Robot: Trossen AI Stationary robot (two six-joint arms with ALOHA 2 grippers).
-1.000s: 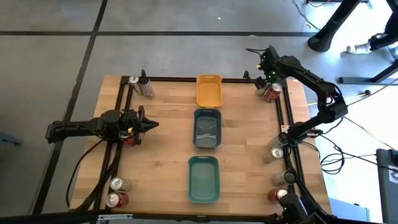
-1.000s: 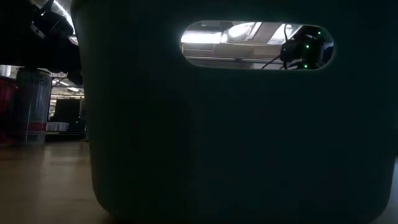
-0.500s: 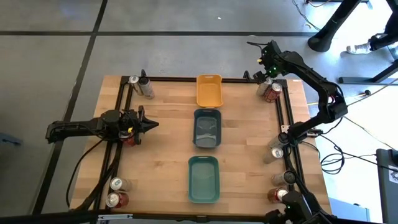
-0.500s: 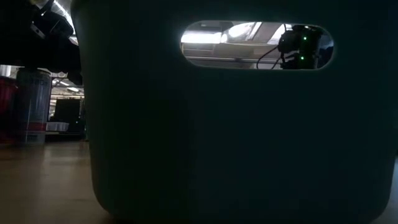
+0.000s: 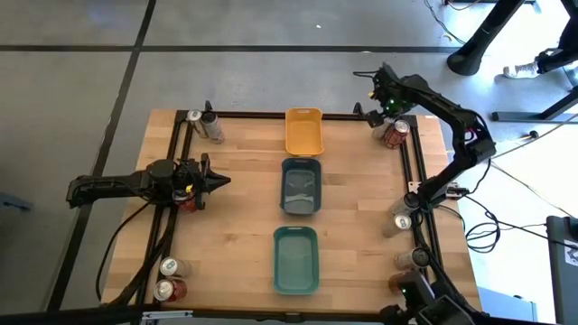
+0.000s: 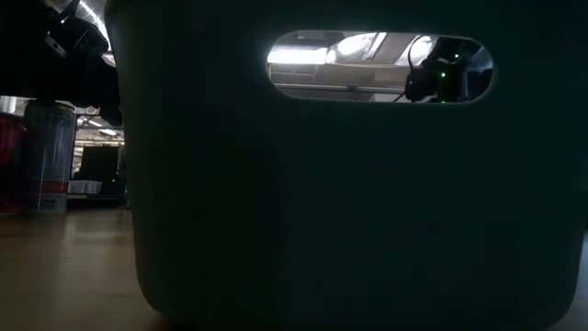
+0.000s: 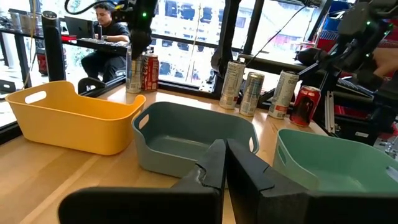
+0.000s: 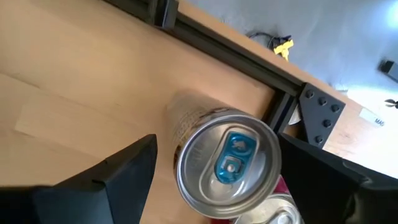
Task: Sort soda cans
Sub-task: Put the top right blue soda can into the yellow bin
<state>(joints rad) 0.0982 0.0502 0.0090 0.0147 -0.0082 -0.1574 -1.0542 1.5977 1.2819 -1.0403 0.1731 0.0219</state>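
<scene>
Soda cans stand upright on their bases along the table's edges. A pair stands at the far left corner (image 5: 204, 124), another pair at the near left corner (image 5: 168, 278), several are along the right edge (image 5: 404, 217), and some are at the far right corner (image 5: 394, 133). My right gripper (image 8: 217, 149) hangs open over the far right corner, pointing down. Its fingers stand on either side of a silver-topped can (image 8: 227, 163) without touching it, and a red can (image 8: 280, 186) stands beside that one. My left gripper (image 7: 225, 163) is shut and waits at the left edge, level above the table.
Three trays lie in a row down the table's middle: yellow (image 5: 304, 132) at the far end, grey-blue (image 5: 301, 186), and teal (image 5: 295, 259) nearest. The teal tray's wall (image 6: 349, 202) fills the low view. A black frame (image 5: 298, 115) borders the table. A person (image 7: 111, 18) sits beyond it.
My right gripper has edged a little toward the table's far edge and left, staying above the cans in the far right corner. The cans and trays stand as before.
</scene>
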